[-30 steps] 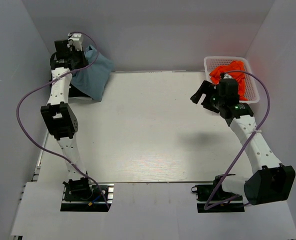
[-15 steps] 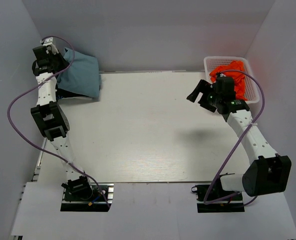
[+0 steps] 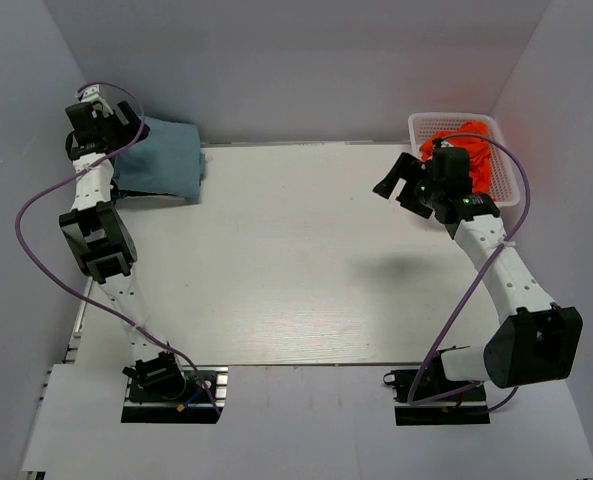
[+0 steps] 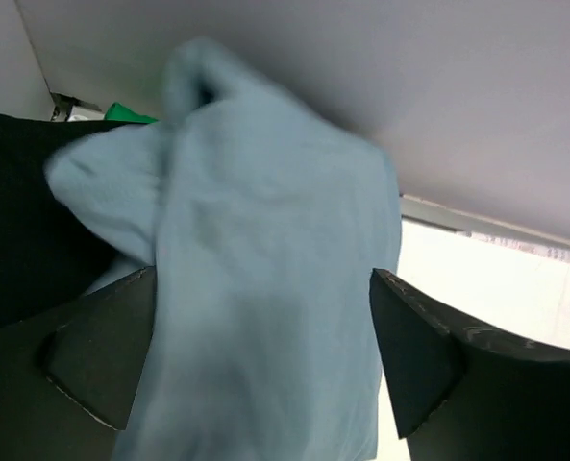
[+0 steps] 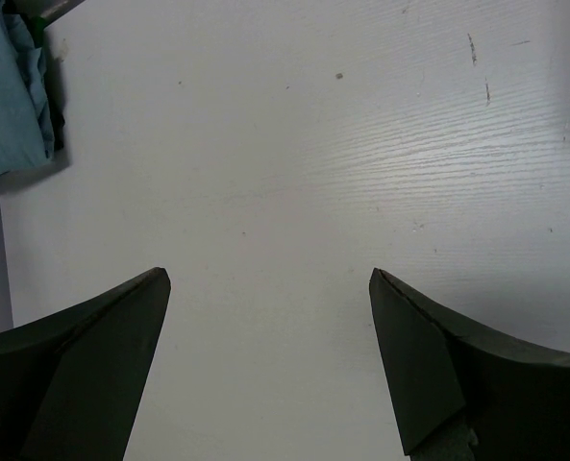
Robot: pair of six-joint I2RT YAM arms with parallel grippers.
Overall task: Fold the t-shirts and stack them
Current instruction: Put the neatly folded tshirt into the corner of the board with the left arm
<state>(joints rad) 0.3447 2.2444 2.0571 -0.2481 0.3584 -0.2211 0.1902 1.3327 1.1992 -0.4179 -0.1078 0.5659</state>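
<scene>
A slate-blue t-shirt [image 3: 166, 160] lies bunched at the table's far left corner, on top of black cloth [image 4: 15, 221]. My left gripper [image 3: 124, 128] hovers at its left edge. In the left wrist view this gripper [image 4: 260, 307] is open, its fingers [image 4: 102, 355] wide apart, with the blurred blue t-shirt [image 4: 265, 250] between and below them. Orange-red t-shirts [image 3: 473, 150] fill the white basket [image 3: 446, 118] at the far right. My right gripper [image 3: 398, 186] hangs open just left of the basket. In the right wrist view it [image 5: 265, 288] is over bare table with nothing between its fingers.
The white table [image 3: 296, 260] stretches between the two arms. Grey walls close in the back and both sides. A green object [image 4: 131, 112] peeks from behind the black cloth. The blue t-shirt [image 5: 11, 96] also shows at the top left of the right wrist view.
My left gripper has swung to the far left corner and opened, letting go of the blue t-shirt, which has settled flatter on the pile. The right gripper has edged slightly left.
</scene>
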